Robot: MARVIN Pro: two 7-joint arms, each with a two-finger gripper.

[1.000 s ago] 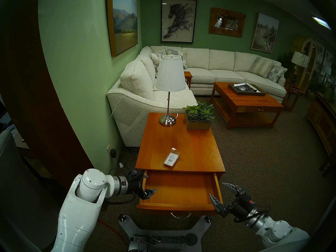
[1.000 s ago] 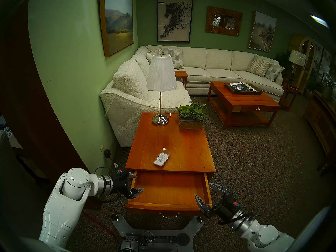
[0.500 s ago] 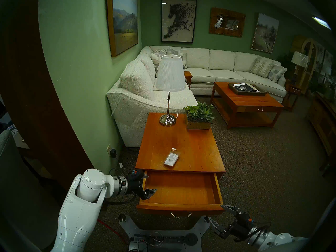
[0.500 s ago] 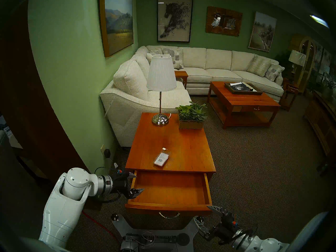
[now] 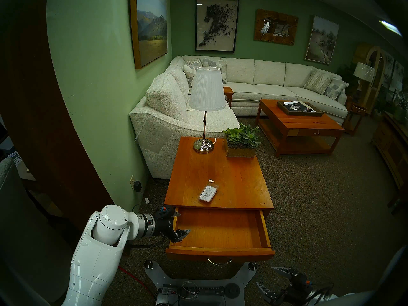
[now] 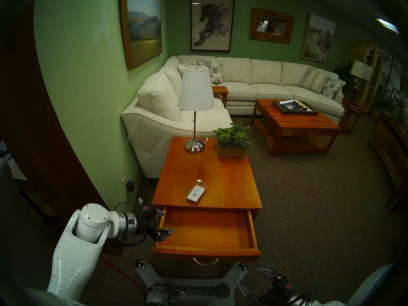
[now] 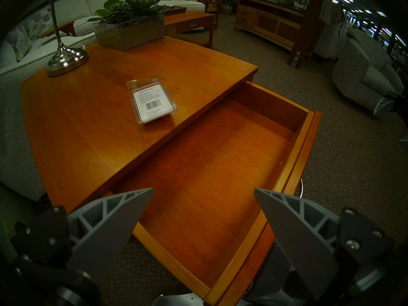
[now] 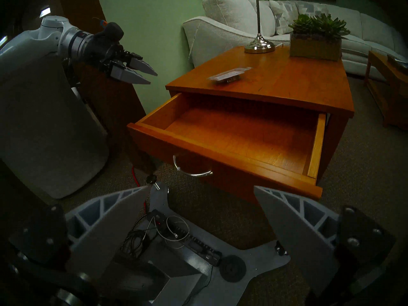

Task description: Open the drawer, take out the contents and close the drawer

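Observation:
The wooden drawer (image 5: 220,251) of the side table stands pulled out, and its inside (image 7: 209,177) is bare. Its curved silver handle (image 5: 219,261) hangs on the front and also shows in the right wrist view (image 8: 192,168). The clear-plastic packet (image 5: 208,193) with a barcode label lies flat on the tabletop just behind the drawer opening, and it shows in the left wrist view (image 7: 152,100). My left gripper (image 5: 184,222) is open and empty at the drawer's left wall. My right gripper (image 5: 265,276) is open and empty, low in front of the drawer's right corner.
A lamp (image 5: 204,144) and a succulent planter (image 5: 241,144) stand at the tabletop's far end. My base plate (image 5: 194,283) with cables sits under the drawer front. The green wall and a white sofa (image 5: 167,122) lie to the left and behind. Carpet lies to the right.
My right gripper has drawn back and down from beside the drawer's right front corner to below the drawer front. The left arm, drawer and packet have not moved.

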